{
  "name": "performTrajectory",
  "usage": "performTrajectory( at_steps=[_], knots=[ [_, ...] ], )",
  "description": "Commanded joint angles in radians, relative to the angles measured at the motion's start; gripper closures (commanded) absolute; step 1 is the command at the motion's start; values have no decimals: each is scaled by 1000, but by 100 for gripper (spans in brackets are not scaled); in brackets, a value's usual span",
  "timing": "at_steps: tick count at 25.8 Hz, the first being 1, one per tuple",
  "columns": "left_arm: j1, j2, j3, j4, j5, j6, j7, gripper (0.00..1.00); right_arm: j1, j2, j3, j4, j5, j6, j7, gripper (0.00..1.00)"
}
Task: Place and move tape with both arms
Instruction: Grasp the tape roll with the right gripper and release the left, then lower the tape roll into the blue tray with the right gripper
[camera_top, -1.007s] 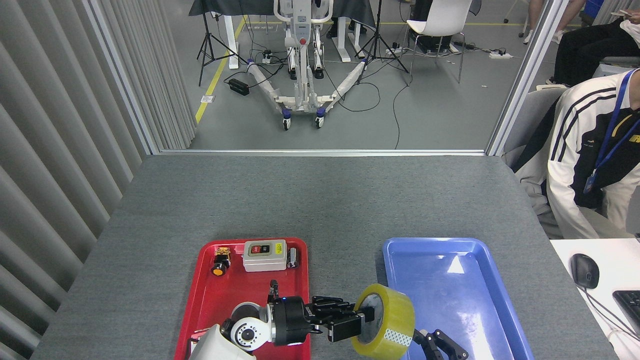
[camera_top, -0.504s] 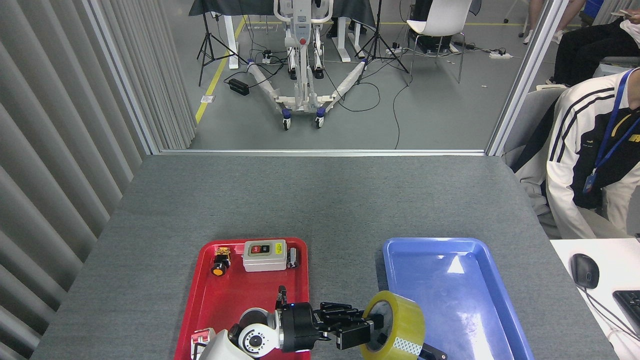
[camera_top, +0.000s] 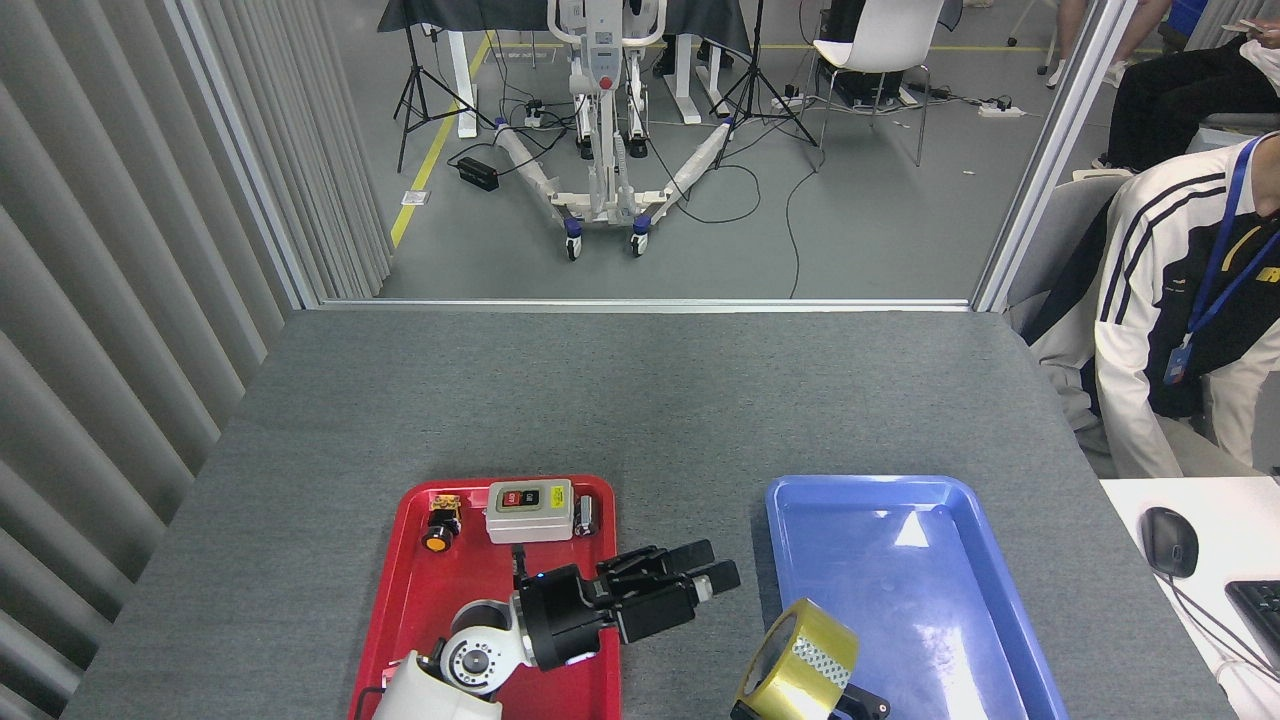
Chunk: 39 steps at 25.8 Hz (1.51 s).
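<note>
Over the table between the trays left gripper (camera_top: 700, 575) empty, fingers apart; right gripper (camera_top: 850, 705) grasps tape (camera_top: 800, 665) at blue tray (camera_top: 1000, 620) edge.

1. You get bright, even overhead light and a sharp picture throughout.
2. White glare sits on the glossy blue plastic tray (camera_top: 960, 640) (near half mostly).
3. Shadows stay soft.
</note>
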Motion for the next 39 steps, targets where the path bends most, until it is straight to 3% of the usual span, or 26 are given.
performTrajectory(
  at_steps=[1, 5, 8, 12, 13, 16, 18, 20, 22, 23, 25, 29, 33, 39],
  knots=[
    [3, 20, 65, -8, 126, 110, 61, 0, 1, 0, -22, 2, 0, 1, -2, 95],
    [49, 141, 131, -69, 142, 243, 159, 0, 1, -10, -50, 2, 17, 1, -4, 94],
    [104, 226, 179, -95, 131, 274, 343, 0, -2, -31, -94, -35, 15, 1, -4, 92],
    [184, 256, 182, -183, 66, 286, 555, 0, -17, -65, -171, -44, 12, 1, 65, 89],
    [187, 272, 186, -207, -27, 289, 615, 1, -20, -76, -195, -44, 7, 1, 123, 89],
    [190, 313, 183, -223, -536, 363, 837, 1, -51, -88, -246, -41, -17, 1, 271, 88],
    [213, 298, 160, -237, -828, 503, 958, 1, -68, -88, -252, -40, -22, 39, 330, 89],
    [260, 264, 85, -267, -974, 716, 990, 1, -91, -88, -251, -40, -23, 99, 393, 89],
    [285, 255, 41, -312, -998, 872, 990, 0, -111, -85, -247, -40, -26, 139, 510, 90],
    [292, 255, 30, -321, -998, 901, 989, 0, -126, -83, -241, -40, -26, 149, 587, 92],
    [296, 253, 22, -327, -995, 903, 990, 0, -152, -83, -232, -40, -26, 163, 757, 100],
    [299, 255, 7, -325, -991, 898, 987, 0, -213, -83, -188, -32, -26, 169, 1045, 100],
    [305, 255, 7, -319, -938, 903, 987, 0, -259, -77, -165, -17, -26, 188, 1166, 100],
    [312, 258, 4, -322, -889, 897, 1006, 0, -344, -73, -122, 48, -23, 229, 1240, 100]
  ],
)
